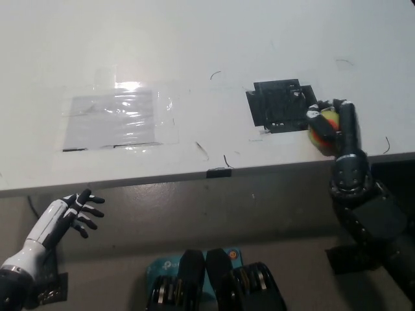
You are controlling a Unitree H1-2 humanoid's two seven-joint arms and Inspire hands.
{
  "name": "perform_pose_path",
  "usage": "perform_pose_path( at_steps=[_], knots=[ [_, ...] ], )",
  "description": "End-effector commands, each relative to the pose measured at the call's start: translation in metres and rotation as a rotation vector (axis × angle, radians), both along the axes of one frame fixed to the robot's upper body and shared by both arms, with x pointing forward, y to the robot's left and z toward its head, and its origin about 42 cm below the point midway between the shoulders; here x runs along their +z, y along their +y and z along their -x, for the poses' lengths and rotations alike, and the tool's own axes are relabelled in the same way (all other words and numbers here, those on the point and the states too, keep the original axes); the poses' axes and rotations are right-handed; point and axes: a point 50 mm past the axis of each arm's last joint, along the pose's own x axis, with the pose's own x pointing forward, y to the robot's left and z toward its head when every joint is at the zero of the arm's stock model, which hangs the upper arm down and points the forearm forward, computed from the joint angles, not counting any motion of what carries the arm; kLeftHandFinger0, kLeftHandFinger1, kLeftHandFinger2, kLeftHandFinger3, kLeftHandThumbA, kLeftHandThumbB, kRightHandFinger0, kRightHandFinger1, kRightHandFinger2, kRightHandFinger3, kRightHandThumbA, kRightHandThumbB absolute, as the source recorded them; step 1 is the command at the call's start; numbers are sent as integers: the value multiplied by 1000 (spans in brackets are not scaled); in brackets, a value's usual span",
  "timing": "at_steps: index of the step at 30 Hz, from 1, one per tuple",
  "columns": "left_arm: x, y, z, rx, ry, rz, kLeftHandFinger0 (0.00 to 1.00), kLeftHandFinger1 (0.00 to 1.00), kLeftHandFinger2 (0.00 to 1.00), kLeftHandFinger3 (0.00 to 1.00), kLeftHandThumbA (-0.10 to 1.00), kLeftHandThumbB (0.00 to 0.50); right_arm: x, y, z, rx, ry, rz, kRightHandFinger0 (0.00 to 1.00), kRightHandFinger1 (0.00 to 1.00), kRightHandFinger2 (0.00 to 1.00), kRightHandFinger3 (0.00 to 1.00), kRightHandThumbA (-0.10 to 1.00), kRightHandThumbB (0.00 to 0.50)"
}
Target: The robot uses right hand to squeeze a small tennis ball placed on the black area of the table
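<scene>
A small ball (326, 123), yellow-green with orange and red, lies at the right edge of the black area (279, 105) on the white table (194, 52). My black right hand (334, 126) is wrapped around the ball, fingers curled over its far side, so much of the ball is hidden. The right arm rises from the bottom right, over the table's front edge. My white left hand (72, 212) rests below the table's front edge at the lower left, fingers spread, holding nothing.
A sheet of clear film (117, 118) is taped flat on the table's left half, with glare on it. A small dark clip (219, 172) sits on the front edge. Faint pen marks dot the tabletop.
</scene>
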Motion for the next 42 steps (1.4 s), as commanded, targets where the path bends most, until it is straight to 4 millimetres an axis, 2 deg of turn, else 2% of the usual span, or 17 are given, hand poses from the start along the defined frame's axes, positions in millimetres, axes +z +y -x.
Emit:
perform_pose_path(
  at_steps=[1,3,4,5,7,9,10,12,13,14,15,17,18,19,22,25,42],
  knots=[
    [34,6,-7,-44,-130,-48,351,417,506,609,1000,126,73,13,-48,418,-469,1425,0,22,369,532,-74,112],
    [35,6,-8,-46,-131,-49,373,439,521,624,994,90,70,16,-49,434,-427,1438,3,108,356,650,-86,71],
    [37,6,-8,-46,-132,-49,377,441,523,627,992,82,70,17,-50,448,-394,1423,97,205,394,708,-66,38],
    [37,6,-8,-47,-132,-46,379,443,524,629,988,74,69,17,-50,453,-379,1417,189,277,387,734,-79,58],
    [39,5,-9,-45,-135,-31,399,456,539,634,979,97,66,18,-50,444,-370,1431,287,359,397,670,-46,129],
    [40,6,-11,-50,-143,-41,409,464,550,638,986,95,66,17,-51,436,-364,1436,360,428,456,656,-33,141],
    [39,7,-11,-51,-146,-43,411,457,539,635,979,80,62,15,-49,423,-368,1463,502,599,614,629,-3,182],
    [39,7,-11,-53,-146,-44,401,449,530,633,980,81,58,15,-50,424,-310,1506,724,902,887,761,103,144],
    [38,7,-11,-51,-146,-43,396,446,527,632,979,80,58,16,-50,424,-301,1516,790,961,938,807,123,142],
    [38,7,-11,-45,-145,-48,388,440,520,625,968,70,56,16,-50,422,-310,1521,846,1000,1000,825,120,184],
    [38,7,-12,-45,-143,-57,377,432,514,615,968,70,52,16,-48,426,-283,1515,987,1000,1000,1000,231,182],
    [37,7,-11,-44,-143,-53,365,422,502,605,968,71,50,15,-48,434,-270,1498,1000,1000,1000,1000,332,204],
    [36,9,-12,-45,-142,-55,361,421,506,611,984,92,48,16,-47,432,-214,1484,1000,1000,1000,1000,529,246],
    [35,9,-12,-45,-140,-50,362,422,510,616,985,89,47,16,-47,424,-202,1488,1000,1000,1000,1000,646,284],
    [34,9,-11,-38,-136,-47,368,425,516,614,989,104,48,16,-47,406,-207,1463,1000,1000,1000,1000,826,430],
    [33,10,-10,-40,-134,-42,386,435,518,618,999,95,52,21,-46,395,-195,1407,1000,1000,1000,1000,1000,499],
    [22,14,0,-14,-116,-40,383,432,515,620,1000,94,102,40,-35,421,-203,1124,1000,1000,1000,1000,1000,500]
  ],
)
